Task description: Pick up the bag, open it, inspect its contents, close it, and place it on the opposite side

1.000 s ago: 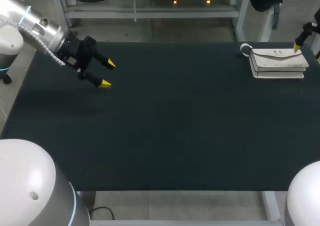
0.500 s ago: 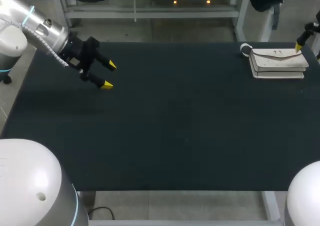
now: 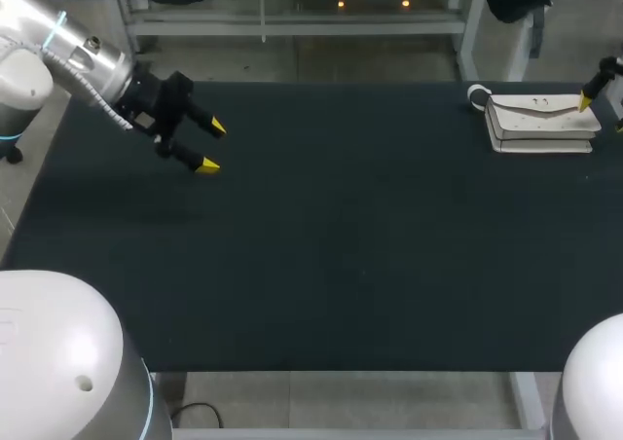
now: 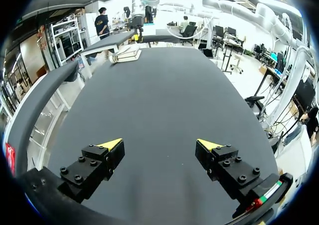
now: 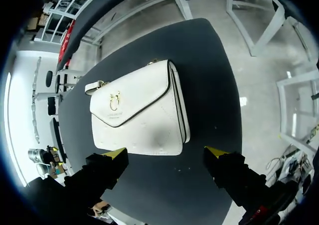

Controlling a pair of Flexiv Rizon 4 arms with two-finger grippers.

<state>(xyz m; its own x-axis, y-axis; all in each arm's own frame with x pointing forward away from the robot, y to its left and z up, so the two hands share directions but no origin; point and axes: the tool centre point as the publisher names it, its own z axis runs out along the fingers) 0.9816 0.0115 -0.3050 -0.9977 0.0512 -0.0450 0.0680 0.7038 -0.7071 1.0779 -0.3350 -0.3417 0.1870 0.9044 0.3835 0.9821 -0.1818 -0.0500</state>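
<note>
Flat on the dark table [image 3: 341, 265], at its far right corner: a white bag [image 3: 540, 124], flap down, with a gold clasp [image 5: 114, 101] on the flap and a small loop [image 3: 477, 94] at its far left end. Close by the bag, the table's far edge and right edge.

Right gripper [image 3: 602, 112] over the bag's right end, jaws spread wide and holding nothing. From the right wrist, the same gripper [image 5: 165, 153] hanging above the bag [image 5: 137, 110], one yellow tip beside each corner of the side nearest it, neither finger seen touching.

Left gripper [image 3: 210, 146] over the far left part of the table, well apart from the bag, jaws likewise wide apart and empty [image 4: 160, 144]. Ahead of it, a long stretch of dark tabletop, then the bag [image 4: 127, 56] at the far end.

Hard to make out:
- Right arm cut off almost wholly at the head view's right edge, with only one yellow tip plain to see.
- Bag's contents hidden under the closed flap.
- Bag too small from the left wrist for clasp or loop to be told.
- Table's near corners covered in the head view by two rounded white arm housings [image 3: 58, 362].
</note>
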